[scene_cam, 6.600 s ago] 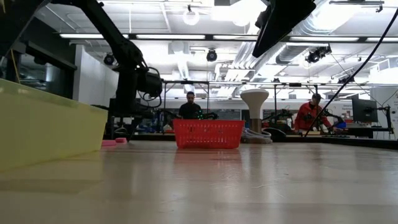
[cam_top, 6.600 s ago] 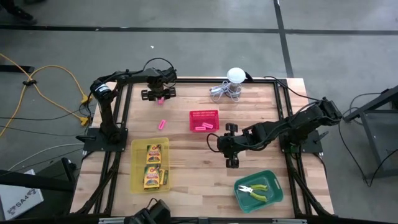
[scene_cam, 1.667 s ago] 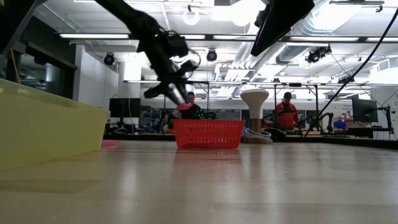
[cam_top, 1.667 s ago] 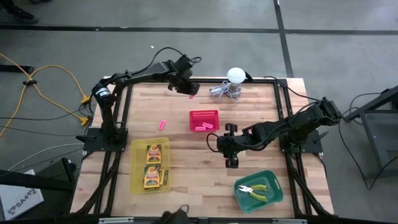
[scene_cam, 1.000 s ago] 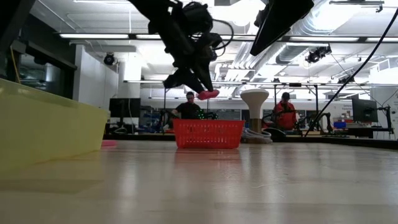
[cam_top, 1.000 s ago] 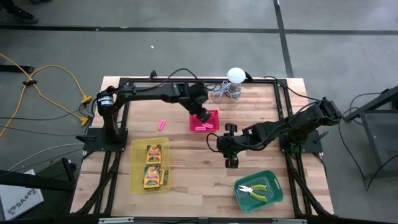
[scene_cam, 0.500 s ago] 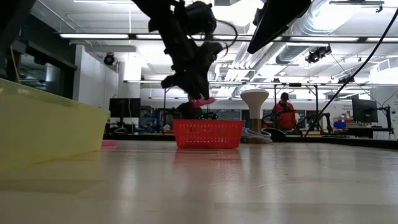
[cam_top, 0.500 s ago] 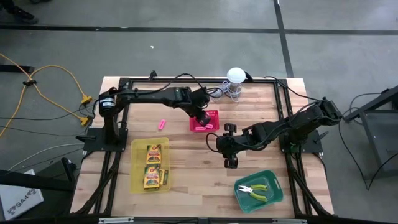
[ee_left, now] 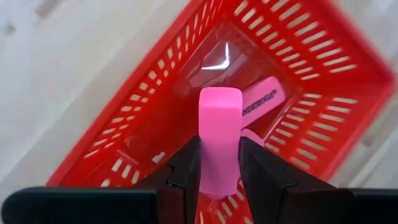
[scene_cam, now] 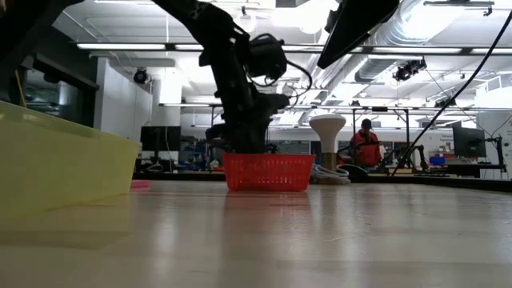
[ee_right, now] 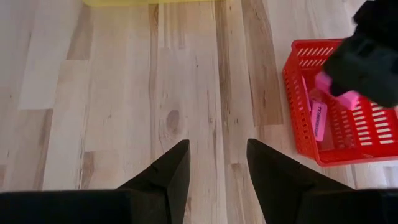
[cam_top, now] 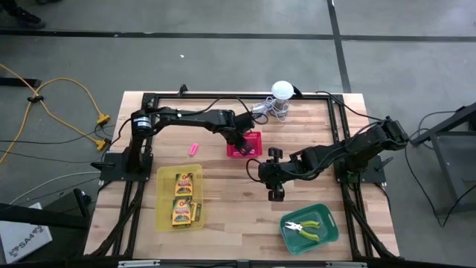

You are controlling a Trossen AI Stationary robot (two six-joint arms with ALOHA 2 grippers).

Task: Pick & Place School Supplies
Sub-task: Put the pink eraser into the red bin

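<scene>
Left wrist view showed the left hand (ee_left: 219, 163) clamped on a pink eraser (ee_left: 219, 134), held just above the red basket (ee_left: 336, 81) where another pink eraser (ee_left: 262, 99) lay. Over the surface's middle, the right hand (ee_right: 214, 165) hung beside the basket, fingers apart, holding nothing.

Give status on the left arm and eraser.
Left claw shut on pink eraser, over red basket. Right claw open, idle mid-table. Nothing blocking.
</scene>
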